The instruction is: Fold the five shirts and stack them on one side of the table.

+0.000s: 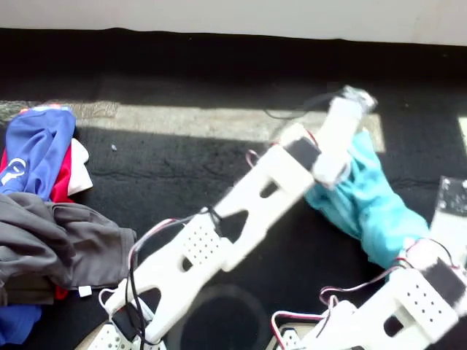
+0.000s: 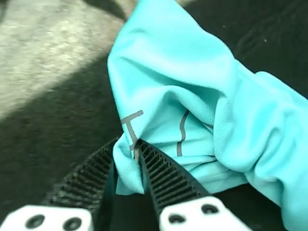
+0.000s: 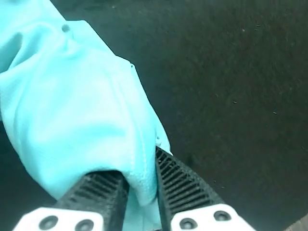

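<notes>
From above, the teal shirt (image 1: 372, 204) is held up between the two arms, bunched into a rope running from mid-bench toward the right near edge. The left arm (image 1: 248, 197) reaches its far end, the right arm (image 1: 416, 292) its near end. The other shirts (image 1: 44, 219) are heaped well apart at the left.

On the left wrist, the left pincer (image 2: 130, 159) is clenched on a creased fold with grey printed marks.

On the right wrist, the right pincer (image 3: 142, 168) is clamped on a hemmed edge, with the cloth ballooning away from it.
</notes>
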Available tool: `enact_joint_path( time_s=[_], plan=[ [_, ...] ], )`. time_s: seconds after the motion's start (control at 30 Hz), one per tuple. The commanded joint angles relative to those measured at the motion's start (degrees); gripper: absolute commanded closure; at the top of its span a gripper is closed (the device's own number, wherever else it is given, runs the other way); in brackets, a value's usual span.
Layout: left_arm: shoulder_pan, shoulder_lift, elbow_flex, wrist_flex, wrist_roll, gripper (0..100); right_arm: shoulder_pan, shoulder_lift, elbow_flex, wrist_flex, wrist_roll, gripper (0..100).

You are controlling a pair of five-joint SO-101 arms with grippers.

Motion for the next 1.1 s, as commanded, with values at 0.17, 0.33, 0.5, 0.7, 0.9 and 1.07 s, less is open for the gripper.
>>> enact_joint_path(
  time_s=[0.17,0.33,0.5,0.7,0.9,1.07],
  plan=[
    [-13.1,-10.6,-15.5,18.5,-5.0,99,-24.0,11.0,-30.5,14.2,-16.4,99.3],
    [-19.8,-18.6,-11.9,23.6,-6.7,99,-28.8,26.0,-48.8,21.8,-16.9,99.3],
    [-25.3,-30.4,2.9,23.8,-7.0,99,-33.3,37.1,-57.5,29.4,-16.8,99.3],
    [-26.6,-47.3,46.8,23.5,-10.2,99,-38.5,41.6,-57.5,35.7,-16.6,99.3],
    [-28.4,-51.7,74.4,23.5,-18.5,99,-44.5,41.1,-52.3,42.2,-11.9,99.3],
    [-31.5,-51.7,82.3,23.6,-21.6,99,-45.0,32.8,-32.9,35.6,-8.4,99.3]
  ],
)
